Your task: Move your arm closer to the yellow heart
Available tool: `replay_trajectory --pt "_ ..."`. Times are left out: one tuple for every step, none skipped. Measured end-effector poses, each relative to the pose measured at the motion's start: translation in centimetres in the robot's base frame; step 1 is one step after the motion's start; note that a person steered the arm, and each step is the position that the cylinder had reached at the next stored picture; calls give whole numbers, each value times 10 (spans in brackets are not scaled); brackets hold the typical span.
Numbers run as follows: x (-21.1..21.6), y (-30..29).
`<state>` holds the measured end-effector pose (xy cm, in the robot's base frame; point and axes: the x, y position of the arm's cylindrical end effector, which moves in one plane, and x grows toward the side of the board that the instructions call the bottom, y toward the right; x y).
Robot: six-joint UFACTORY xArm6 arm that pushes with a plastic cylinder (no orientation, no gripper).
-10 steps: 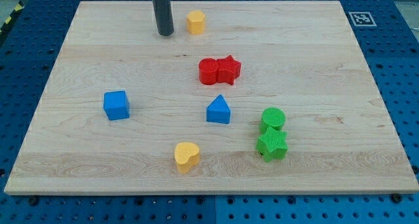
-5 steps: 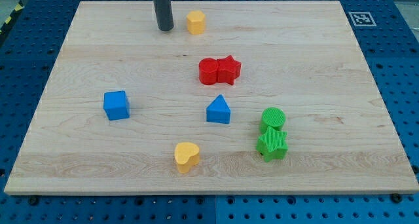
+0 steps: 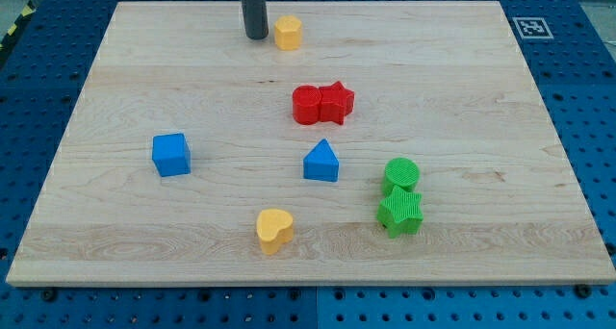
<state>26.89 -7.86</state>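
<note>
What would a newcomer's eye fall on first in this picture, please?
Probably the dark rod at the view's top, my tip resting just left of a small yellow block. Next, the bright pairs: a red cylinder touching a red star at centre, and a green cylinder against a green star lower right. The yellow heart sits alone near the view's bottom, far from my tip.
</note>
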Motion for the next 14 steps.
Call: replay_trajectory --pt "22 0" --pt "26 0" --pt "27 0" --pt "36 12" --pt "36 15" --pt "35 28" --pt "41 41" --pt "48 51" --pt "48 52" --pt "49 52" --pt "55 46" --pt "55 45" --pt "56 45" --pt "72 43"
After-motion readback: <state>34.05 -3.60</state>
